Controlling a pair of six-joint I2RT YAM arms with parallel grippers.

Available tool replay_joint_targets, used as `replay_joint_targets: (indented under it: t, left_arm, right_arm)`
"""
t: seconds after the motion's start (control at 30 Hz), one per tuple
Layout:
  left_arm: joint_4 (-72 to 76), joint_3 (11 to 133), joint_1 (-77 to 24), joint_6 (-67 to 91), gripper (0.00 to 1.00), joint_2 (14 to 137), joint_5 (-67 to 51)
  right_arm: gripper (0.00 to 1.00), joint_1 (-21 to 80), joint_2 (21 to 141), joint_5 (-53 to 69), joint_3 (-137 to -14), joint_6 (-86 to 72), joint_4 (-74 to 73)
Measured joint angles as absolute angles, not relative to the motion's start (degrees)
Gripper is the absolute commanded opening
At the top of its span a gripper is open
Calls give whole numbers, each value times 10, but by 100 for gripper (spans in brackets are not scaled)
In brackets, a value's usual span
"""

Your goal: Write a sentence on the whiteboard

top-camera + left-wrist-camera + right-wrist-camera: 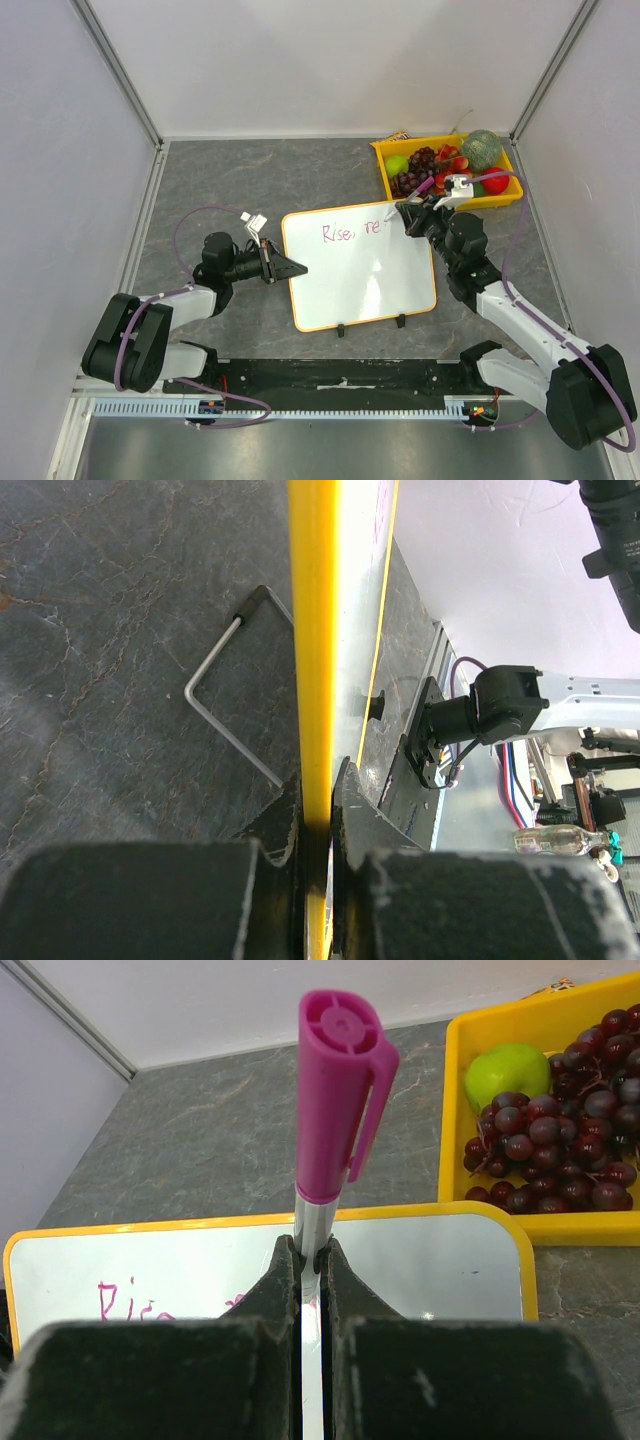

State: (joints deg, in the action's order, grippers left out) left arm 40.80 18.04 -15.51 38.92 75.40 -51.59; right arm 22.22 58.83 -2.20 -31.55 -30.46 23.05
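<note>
Writing needed slow, light strokes. The right pincer squeezed the marker; the left pincer pinched the whiteboard edge and had to hold it steady.

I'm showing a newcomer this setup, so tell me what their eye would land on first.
First the white, orange-rimmed whiteboard in the middle of the grey table, with pink writing started along its far edge. The right gripper holds a pink-capped marker at the end of that writing, while the left gripper clamps the board's left rim. Behind, at the far right, a yellow tray of fruit adds the brightest colour.
</note>
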Motion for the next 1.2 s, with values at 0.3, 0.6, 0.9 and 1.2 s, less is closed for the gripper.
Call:
replay_joint_targets:
  t: [0.3,0.6,0.9,1.2]
  left_arm:
    - [408,180,-155,389,2,754,-516]
    - [408,180,-155,389,2,754,-516]
    - [408,180,-155,389,2,754,-516]
    - [408,180,-155,389,2,755,-516]
  right_arm:
    - [0,222,592,3,-316,-305,235]
    - [0,222,585,18,-308,-304,229]
    - [0,222,571,16,-296,-304,222]
    - [0,222,572,-1,-296,-305,224]
